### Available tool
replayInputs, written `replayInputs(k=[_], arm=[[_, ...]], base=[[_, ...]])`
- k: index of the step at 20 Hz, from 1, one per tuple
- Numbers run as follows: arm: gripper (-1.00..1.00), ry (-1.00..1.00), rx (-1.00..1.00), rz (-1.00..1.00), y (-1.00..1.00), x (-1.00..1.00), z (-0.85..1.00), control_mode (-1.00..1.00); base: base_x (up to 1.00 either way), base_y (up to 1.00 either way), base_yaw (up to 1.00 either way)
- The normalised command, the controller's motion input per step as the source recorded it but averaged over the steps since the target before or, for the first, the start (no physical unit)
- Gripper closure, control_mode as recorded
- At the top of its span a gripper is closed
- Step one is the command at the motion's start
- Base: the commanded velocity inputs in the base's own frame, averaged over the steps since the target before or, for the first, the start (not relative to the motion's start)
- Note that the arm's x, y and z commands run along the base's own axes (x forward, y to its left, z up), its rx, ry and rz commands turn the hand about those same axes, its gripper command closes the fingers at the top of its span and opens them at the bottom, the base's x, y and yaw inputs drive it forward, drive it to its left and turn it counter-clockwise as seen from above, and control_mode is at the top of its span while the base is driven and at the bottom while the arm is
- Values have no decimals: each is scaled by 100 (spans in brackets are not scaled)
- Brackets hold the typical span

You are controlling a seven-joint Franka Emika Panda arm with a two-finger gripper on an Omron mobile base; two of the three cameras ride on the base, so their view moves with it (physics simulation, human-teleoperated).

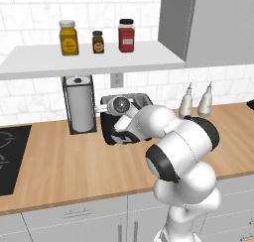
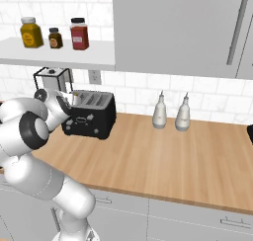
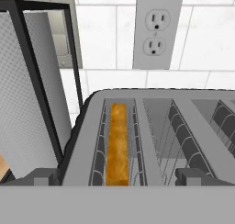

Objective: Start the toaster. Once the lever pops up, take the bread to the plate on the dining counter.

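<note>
- At the back edge of the worktop, against the tiled wall, we saw the toaster, black and boxy, with its slots open to the top.
- In the hand view the bread stood on edge in the toaster's leftmost slot, sunk down between the wire guides; the other slots beside it held nothing that we could see.
- The gripper hung just above the toaster's near edge, over the slot with the bread, its two dark fingertips spread wide apart, one on each side of that slot, and closed on nothing.
- The paper-towel holder, a dark frame around a white roll, stood just beside the toaster on its left, close enough that its frame crowded the left of the hand view.
- A wall socket sat on the tiles behind the toaster.
- Two pale bottles stood side by side at the back edge, well to the toaster's right.
- On the shelf above, three jars stood in a row: yellow, small brown and red.
- The hob lay at the worktop's left end, apart from the toaster.
- In the base views the arm's own white links hid part of the toaster's front.
</note>
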Motion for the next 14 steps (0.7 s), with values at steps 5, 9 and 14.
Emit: replayInputs(k=[5,9,14], arm=[[-100,0,0,0,0,0,0,-100],[-100,0,0,0,0,0,0,-100],[-100,0,0,0,0,0,0,-100]], base=[[0,0,0],[0,0,0],[0,0,0]])
